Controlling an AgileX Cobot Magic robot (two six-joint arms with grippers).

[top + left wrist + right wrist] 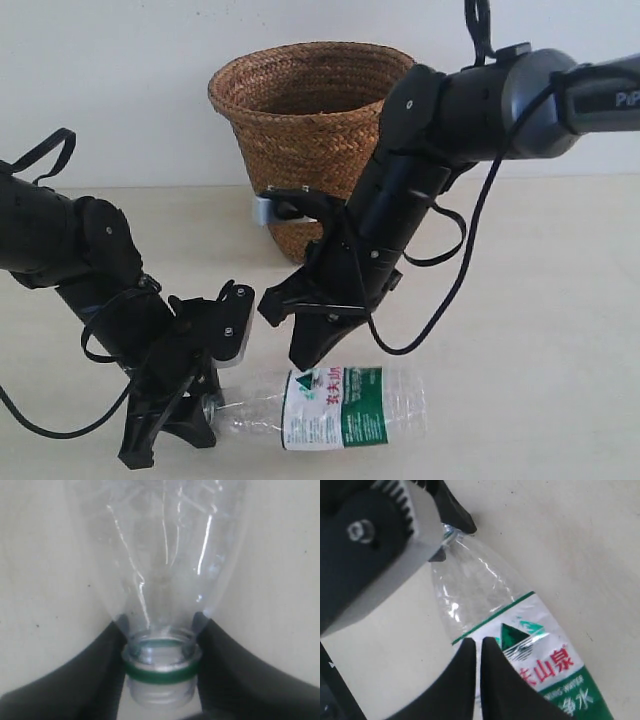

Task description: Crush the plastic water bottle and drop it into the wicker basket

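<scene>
Two steps seemingly remain: the clear ribbed plastic water bottle (pixel 340 405) lies uncrushed lower-centre on the table (pixel 540 330), left gripper (pixel 160 670) jaws clamping its neck, right gripper (pixel 479 652) jaws nearly closed over its label, outside the tall brown wicker basket (pixel 300 100).

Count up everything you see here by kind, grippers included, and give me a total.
plastic water bottle: 1
wicker basket: 1
grippers: 2 (left gripper, right gripper)
Total: 4
</scene>
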